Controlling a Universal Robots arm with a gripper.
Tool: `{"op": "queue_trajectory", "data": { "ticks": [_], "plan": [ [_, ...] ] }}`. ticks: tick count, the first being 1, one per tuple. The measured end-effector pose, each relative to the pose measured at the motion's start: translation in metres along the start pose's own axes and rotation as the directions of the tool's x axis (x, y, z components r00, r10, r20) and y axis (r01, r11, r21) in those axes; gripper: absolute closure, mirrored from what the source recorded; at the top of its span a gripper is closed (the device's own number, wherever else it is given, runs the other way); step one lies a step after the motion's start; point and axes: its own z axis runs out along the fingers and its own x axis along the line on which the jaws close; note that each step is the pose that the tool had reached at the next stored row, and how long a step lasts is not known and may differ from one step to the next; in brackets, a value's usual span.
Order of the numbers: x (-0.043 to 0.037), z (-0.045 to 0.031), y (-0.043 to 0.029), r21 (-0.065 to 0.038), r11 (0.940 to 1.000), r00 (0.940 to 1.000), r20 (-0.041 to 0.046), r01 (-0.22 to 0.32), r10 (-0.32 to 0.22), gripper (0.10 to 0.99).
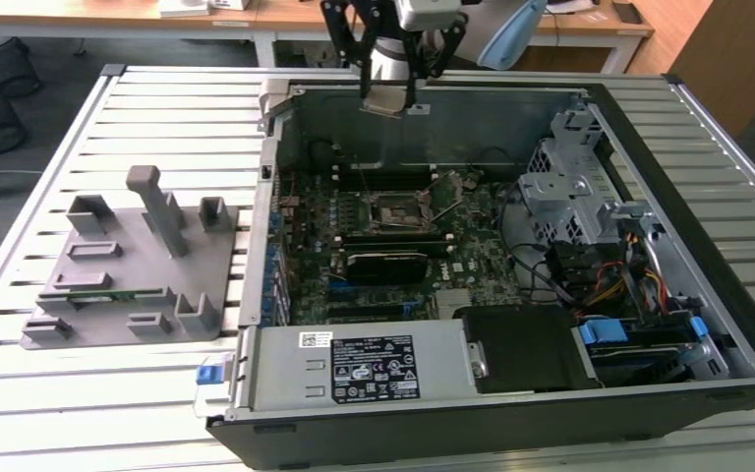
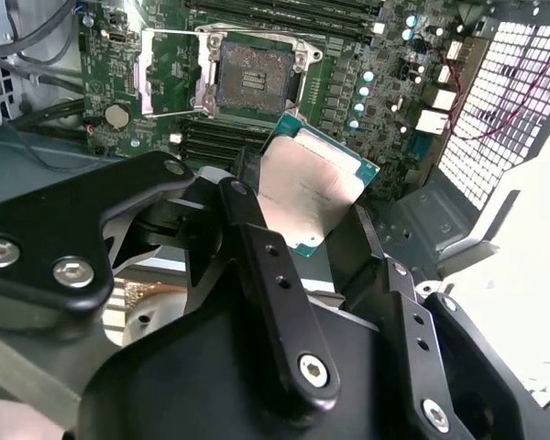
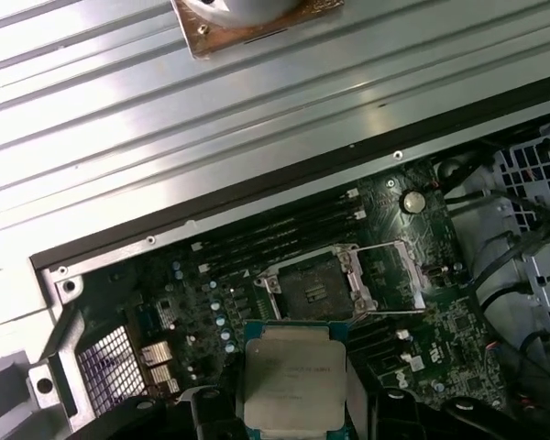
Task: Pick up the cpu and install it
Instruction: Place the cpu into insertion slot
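**A:** Where was the cpu (image 2: pixel 316 188)?

**B:** Off the board and in the air. The gripper (image 2: pixel 309 218) had closed on it, with one black finger (image 2: pixel 257 247) against each of two opposite edges. Its silver top faced the second wrist camera, a thin green rim showed along its sides, and it sat tilted rather than level.

**A:** And the socket?

**B:** The socket (image 2: pixel 255 78) lay apart from the chip with nothing seated in it. Its metal frame (image 2: pixel 170 73) was swung open to one side. In both wrist views the chip hung in front of the camera and the socket lay beyond it on the green motherboard (image 3: pixel 192 293). A round coin battery (image 3: pixel 412 200) sat near the frame.

**A:** What did the exterior view show?

**B:** The arm reached down from the top of the frame. It held the chip over the far part of the open computer case (image 1: pixel 731 324), close to the case's back wall and above the level of the board.

**A:** What else was around it?

**B:** Inside the case, a boxy power supply (image 1: pixel 351 369) with a white label sat along the near edge. A grey metal drive cage (image 1: pixel 568 187) stood on the exterior view's right, with coloured cables below it. The case lay on a slatted metal table (image 1: pixel 154 118). On the exterior view's left, a grey moulded fixture (image 1: pixel 129 265) with upright posts rested on the slats, well apart from the gripper.
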Motion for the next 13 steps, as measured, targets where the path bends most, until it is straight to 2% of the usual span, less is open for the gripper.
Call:
{"op": "queue_trajectory", "data": {
  "ticks": [8, 13],
  "plan": [
    [0.0001, 0.0003, 0.0002, 0.000, 0.9984, 0.9984, 0.0009, -0.057, 0.057, 0.553],
    [0.0001, 0.0009, 0.0002, 0.002, 0.9925, 0.9925, 0.0028, -0.123, 0.123, 0.553]
  ]
}}
